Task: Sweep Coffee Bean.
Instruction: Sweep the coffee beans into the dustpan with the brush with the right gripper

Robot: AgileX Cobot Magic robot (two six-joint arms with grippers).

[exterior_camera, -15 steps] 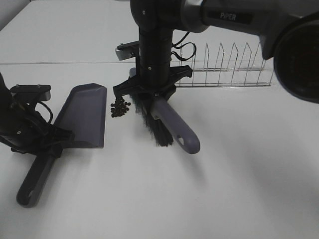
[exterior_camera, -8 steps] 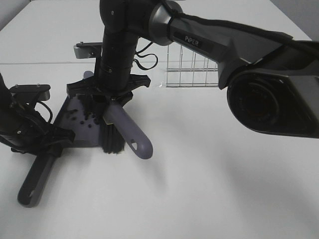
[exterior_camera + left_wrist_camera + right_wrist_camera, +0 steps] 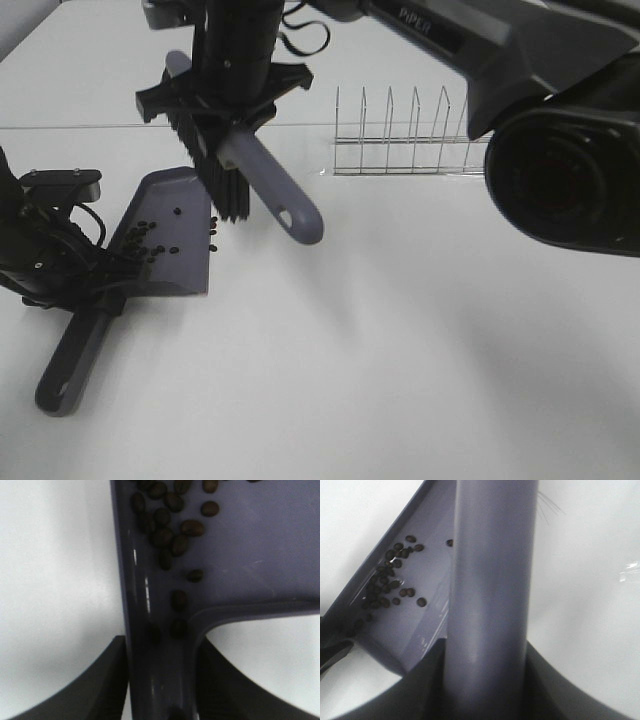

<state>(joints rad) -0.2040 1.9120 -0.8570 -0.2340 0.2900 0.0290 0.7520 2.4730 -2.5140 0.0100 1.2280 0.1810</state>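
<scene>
The grey dustpan [image 3: 170, 215] lies flat on the white table at the left. My left gripper [image 3: 100, 288] is shut on its handle [image 3: 68, 365]. Several dark coffee beans [image 3: 150, 240] lie inside the pan, mostly toward its handle end. One or two sit at its right edge [image 3: 212, 246]. In the left wrist view the beans [image 3: 167, 525] lie on the pan, and the gripper [image 3: 160, 680] clamps the handle. My right gripper [image 3: 225, 95] is shut on the grey brush [image 3: 285, 195]. Its black bristles [image 3: 222, 185] hang above the pan's far right corner. In the right wrist view the brush handle [image 3: 490, 580] partly hides the pan and beans [image 3: 390, 585].
A wire rack [image 3: 405, 135] stands at the back, right of the brush. The right arm's dark body [image 3: 560, 170] fills the upper right of the exterior view. A table seam runs across behind the pan.
The brush swept left and pushed most of the beans from the table into the dustpan, then rose and pulled back. Most of the beans now lie in the pan. The left arm and pan stayed still.
</scene>
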